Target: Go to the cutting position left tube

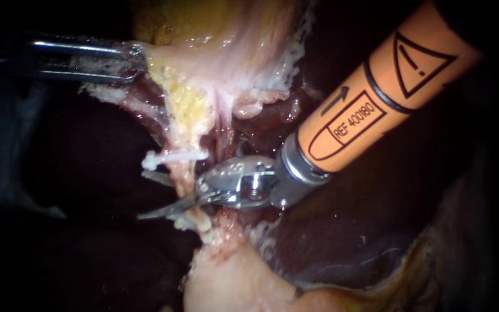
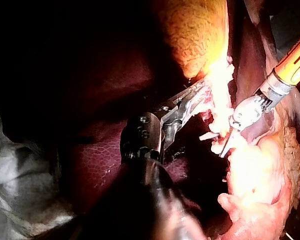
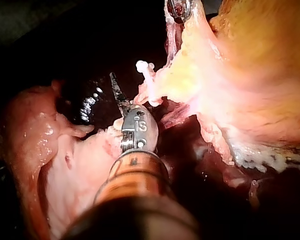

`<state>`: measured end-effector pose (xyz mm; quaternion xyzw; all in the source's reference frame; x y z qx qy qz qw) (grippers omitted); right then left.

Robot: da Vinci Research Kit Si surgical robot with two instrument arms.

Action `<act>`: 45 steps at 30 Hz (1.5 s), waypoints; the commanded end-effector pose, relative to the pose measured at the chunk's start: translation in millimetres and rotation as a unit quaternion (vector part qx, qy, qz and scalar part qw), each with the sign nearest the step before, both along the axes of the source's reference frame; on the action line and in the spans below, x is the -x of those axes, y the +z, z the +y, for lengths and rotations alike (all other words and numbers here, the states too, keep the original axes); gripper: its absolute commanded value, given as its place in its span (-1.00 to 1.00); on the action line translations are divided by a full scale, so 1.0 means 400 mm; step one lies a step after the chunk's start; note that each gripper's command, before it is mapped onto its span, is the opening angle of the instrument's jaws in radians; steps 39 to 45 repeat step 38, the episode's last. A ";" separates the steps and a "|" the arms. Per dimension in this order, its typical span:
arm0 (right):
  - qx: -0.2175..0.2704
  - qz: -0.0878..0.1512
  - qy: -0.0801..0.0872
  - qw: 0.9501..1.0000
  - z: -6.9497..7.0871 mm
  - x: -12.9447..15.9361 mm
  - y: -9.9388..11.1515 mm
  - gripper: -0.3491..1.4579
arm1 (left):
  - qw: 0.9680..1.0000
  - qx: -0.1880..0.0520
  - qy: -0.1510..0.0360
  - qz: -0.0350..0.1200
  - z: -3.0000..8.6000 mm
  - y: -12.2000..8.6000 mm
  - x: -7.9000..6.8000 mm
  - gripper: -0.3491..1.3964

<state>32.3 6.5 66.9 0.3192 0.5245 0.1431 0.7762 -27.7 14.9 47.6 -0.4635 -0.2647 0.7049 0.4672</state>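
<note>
Left tube (image 1: 181, 173) sits inside parted claw of the right instrument (image 1: 146, 195).

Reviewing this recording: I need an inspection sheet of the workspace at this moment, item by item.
Surface: dark, wet liver under the work.
Job's things: tube with a white clip across it.
Clutter: nothing seen.
Instruments: left instrument, jaws shut on pale tissue; right instrument, blades open, the tube between them just below the clip.
Cables: nothing seen.
Surroundings: yellow fatty tissue above the tube; dark beyond.
</note>
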 end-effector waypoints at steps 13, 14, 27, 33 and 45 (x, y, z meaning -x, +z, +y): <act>-0.012 0.019 0.008 1.000 -0.0010 -0.0026 -0.0092 0.97 | 1.000 0.000 0.000 0.000 0.0000 0.0002 0.0002 -1.00; -0.013 0.022 0.009 1.000 -0.0010 -0.0025 -0.0104 0.97 | 1.000 0.000 0.000 0.000 0.0000 0.0002 0.0001 -1.00; -0.026 0.046 0.012 0.999 -0.0025 -0.0028 -0.0202 0.97 | 1.000 0.000 0.001 0.000 -0.0001 0.0002 -0.0004 -1.00; -0.026 0.046 0.012 0.999 -0.0023 -0.0027 -0.0200 0.97 | 1.000 0.000 0.001 0.000 0.0000 0.0002 -0.0004 -1.00; -0.026 0.046 0.012 0.999 -0.0024 -0.0026 -0.0200 0.97 | 1.000 0.000 0.001 0.000 0.0000 0.0002 -0.0005 -1.00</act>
